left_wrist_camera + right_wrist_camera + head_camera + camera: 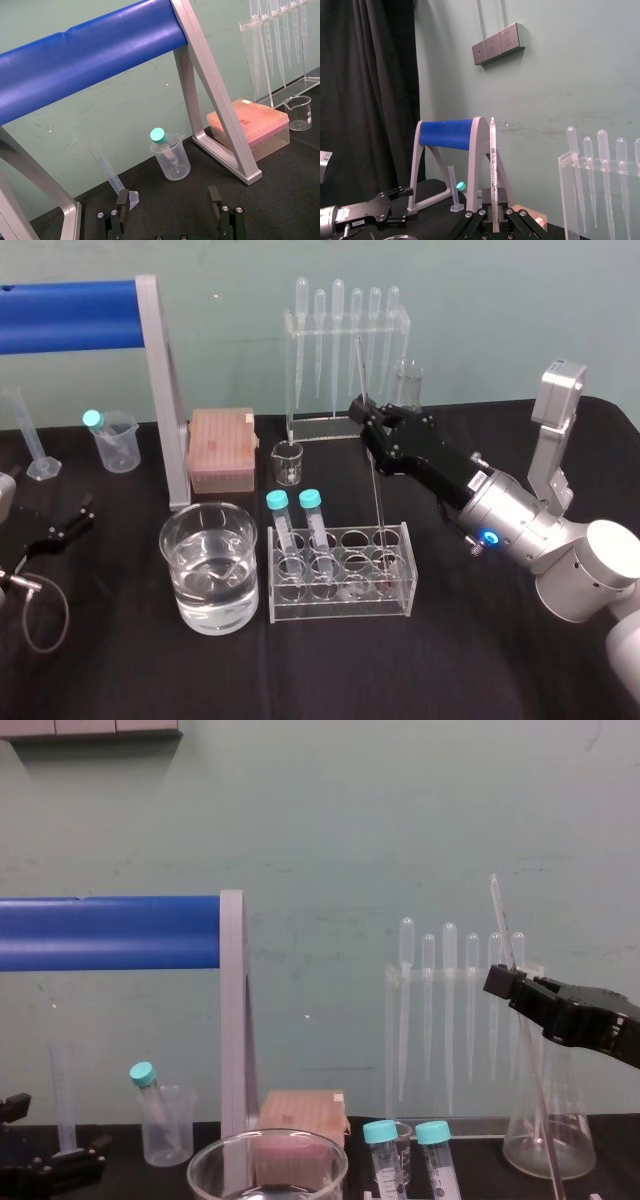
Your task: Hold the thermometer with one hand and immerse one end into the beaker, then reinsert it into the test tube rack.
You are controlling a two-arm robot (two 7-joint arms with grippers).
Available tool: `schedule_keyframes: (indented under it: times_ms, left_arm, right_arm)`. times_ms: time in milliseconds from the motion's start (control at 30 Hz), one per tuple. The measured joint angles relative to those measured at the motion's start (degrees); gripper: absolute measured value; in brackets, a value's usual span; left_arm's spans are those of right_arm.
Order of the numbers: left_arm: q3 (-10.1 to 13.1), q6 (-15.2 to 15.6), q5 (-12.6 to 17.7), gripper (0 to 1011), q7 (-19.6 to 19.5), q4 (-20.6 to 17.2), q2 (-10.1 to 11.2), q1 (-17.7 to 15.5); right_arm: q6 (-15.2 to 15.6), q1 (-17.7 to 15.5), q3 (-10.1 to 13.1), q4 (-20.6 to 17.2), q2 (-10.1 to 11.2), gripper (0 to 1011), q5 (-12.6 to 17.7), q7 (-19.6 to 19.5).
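My right gripper (364, 416) is shut on the thermometer (377, 490), a thin clear glass rod, well above its middle. The rod leans a little, and its lower end reaches down into a hole at the right end of the clear test tube rack (340, 612). In the right wrist view the thermometer (493, 170) rises between the gripper's (494, 214) black fingers. The chest view shows the thermometer (500, 915) sticking up above the gripper (505, 982). The wide glass beaker (166, 540) with water stands left of the rack. My left gripper (169, 200) rests open at the far left.
Two teal-capped tubes (311, 498) stand in the rack's left end. Behind are a pipette stand (345, 330), a small beaker (288, 462), a pink tip box (221, 448), a conical flask (548, 1140) and a blue roller on a silver frame (160, 380). A plastic beaker (115, 443) sits far left.
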Motion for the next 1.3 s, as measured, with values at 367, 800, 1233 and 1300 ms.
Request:
schedule_keyframes:
  times_ms: [367,800,1233,1300]
  left_arm:
    - [0.00,0.00,0.00,1008,0.00,0.00,0.00,0.00]
    - [0.00,0.00,0.00,1008,0.00,0.00,0.00,0.00]
    - [0.00,0.00,0.00,1008,0.00,0.00,0.00,0.00]
    - [0.00,0.00,0.00,1008,0.00,0.00,0.00,0.00]
  right_arm:
    - [-0.01,-0.03,0.02,-0.05,0.01,58,-0.01,0.01]
    - [-0.01,-0.10,0.05,-0.07,0.02,255,-0.07,0.02]
    - [-0.06,-0.10,0.05,-0.07,0.01,653,-0.07,0.03]
    - [-0.07,-0.09,0.05,-0.07,0.01,711,-0.07,0.03]
